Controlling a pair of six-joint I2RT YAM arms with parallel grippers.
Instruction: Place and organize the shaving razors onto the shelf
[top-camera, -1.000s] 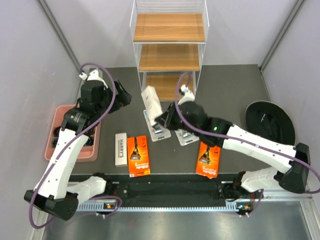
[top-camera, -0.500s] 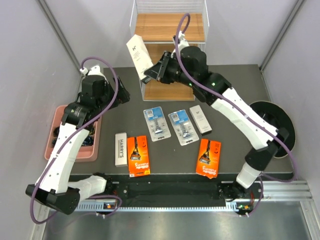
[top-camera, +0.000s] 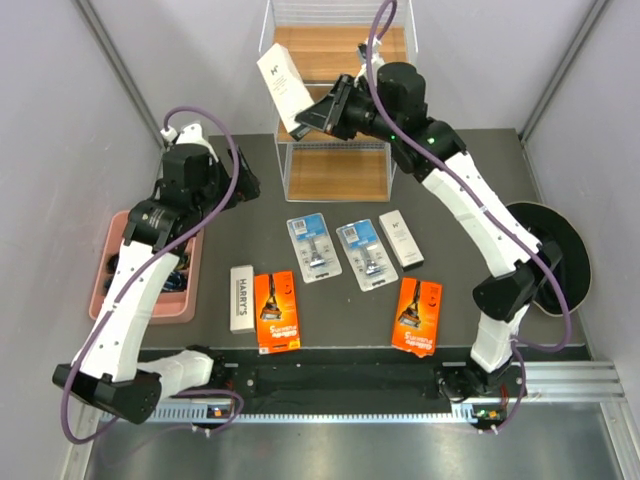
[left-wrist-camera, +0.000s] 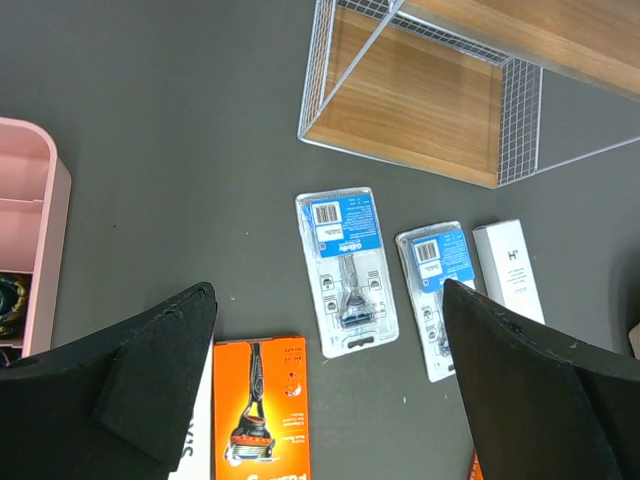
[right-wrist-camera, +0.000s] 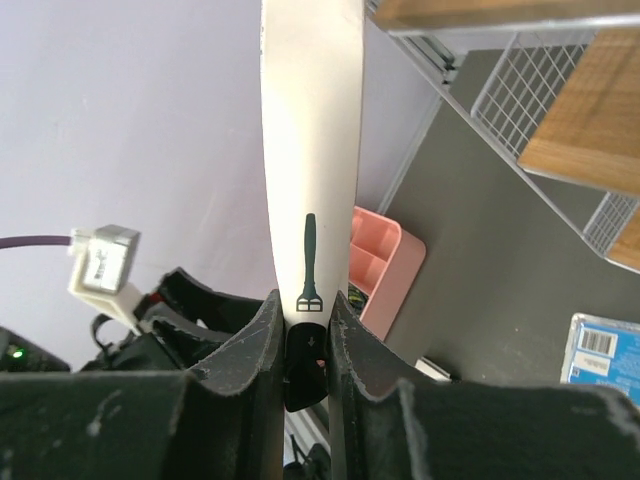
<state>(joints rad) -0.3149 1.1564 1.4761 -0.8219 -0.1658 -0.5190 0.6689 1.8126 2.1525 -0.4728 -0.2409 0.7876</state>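
Note:
My right gripper (top-camera: 318, 115) is shut on a long white razor box (top-camera: 284, 87), held high at the left front of the white wire shelf (top-camera: 338, 100); the box (right-wrist-camera: 310, 140) shows upright between my jaws in the right wrist view. On the table lie two blue blister packs (top-camera: 313, 248) (top-camera: 364, 254), a white box (top-camera: 400, 240), the HARRY'S box (top-camera: 241, 297) and two orange cards (top-camera: 276, 311) (top-camera: 418, 316). My left gripper (top-camera: 235, 188) is open and empty above the table, left of the shelf. The left wrist view shows a blister pack (left-wrist-camera: 346, 270) and an orange card (left-wrist-camera: 262, 410) below.
A pink compartment tray (top-camera: 128, 260) with dark small items sits at the left table edge. A black round object (top-camera: 545, 250) lies at the right. Grey walls enclose the table on both sides.
My right gripper has lifted the white box from the table up to the top tier of the shelf. The left arm has barely moved.

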